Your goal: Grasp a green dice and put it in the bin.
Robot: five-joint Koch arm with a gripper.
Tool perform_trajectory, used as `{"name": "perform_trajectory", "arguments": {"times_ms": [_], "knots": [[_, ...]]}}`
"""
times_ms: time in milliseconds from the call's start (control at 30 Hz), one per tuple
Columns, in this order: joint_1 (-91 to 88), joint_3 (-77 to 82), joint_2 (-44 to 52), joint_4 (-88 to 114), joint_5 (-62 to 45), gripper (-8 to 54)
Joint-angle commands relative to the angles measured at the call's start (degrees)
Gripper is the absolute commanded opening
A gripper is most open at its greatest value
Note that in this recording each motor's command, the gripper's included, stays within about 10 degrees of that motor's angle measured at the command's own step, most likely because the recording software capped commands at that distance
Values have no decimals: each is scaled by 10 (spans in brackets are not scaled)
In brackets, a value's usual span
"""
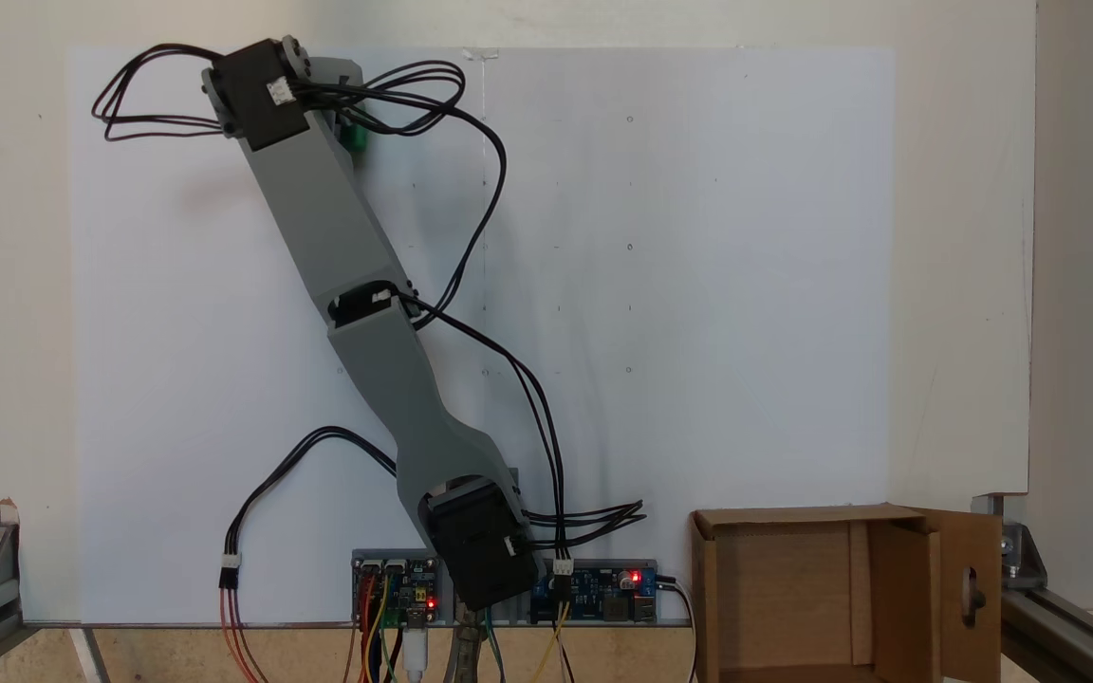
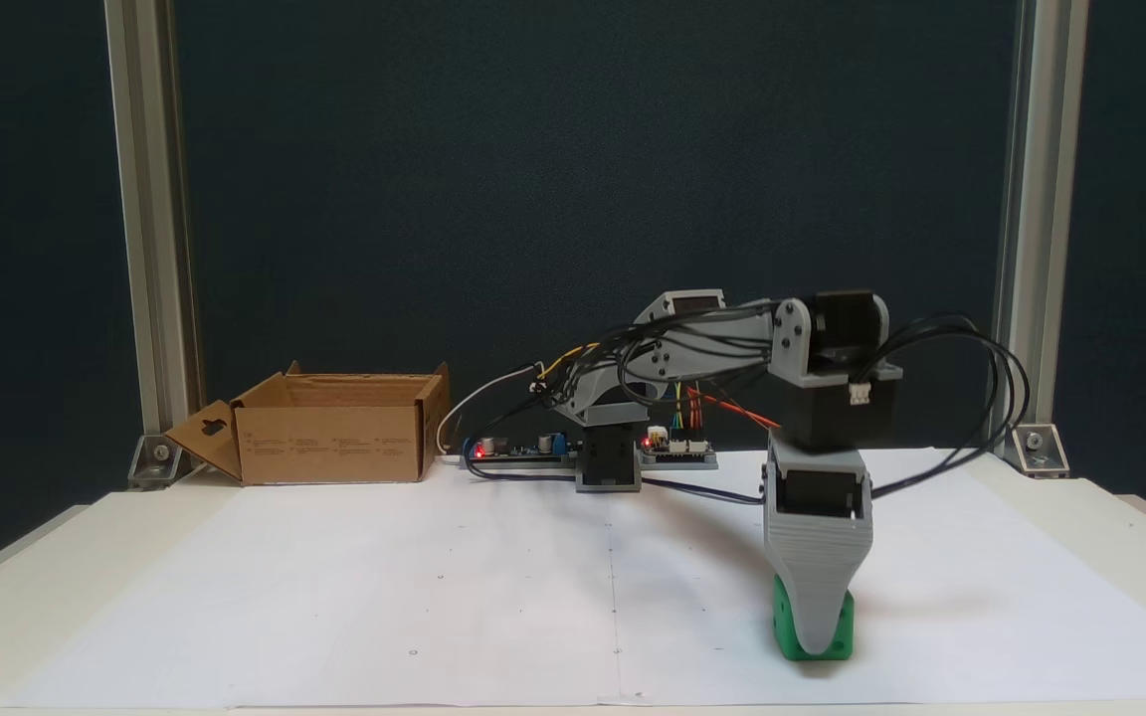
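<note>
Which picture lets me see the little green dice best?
The fixed view from the table's side: the green dice sits on the white paper with the tool's grey finger in front, green showing at both sides. The fixed view from above shows a green sliver beside the arm.

A cream bench (image 2: 1080, 537) carried a large white paper sheet (image 2: 434, 587) marked with small dots. Behind the bench hung a dark blue-black backdrop (image 2: 573, 149), and two aluminium posts (image 2: 150, 229) rose at the bench's rear corners, fixed with metal brackets (image 2: 1046, 446). The light was even and soft.
</note>
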Motion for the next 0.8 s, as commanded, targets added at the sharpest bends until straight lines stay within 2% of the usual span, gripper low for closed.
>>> {"name": "perform_trajectory", "arguments": {"times_ms": [0, 467, 600, 767], "knots": [[4, -37, 10, -7, 33, 415], [4, -37, 6, -31, 33, 413], [4, -37, 6, -33, 33, 366], [4, -37, 4, -34, 33, 365]]}}
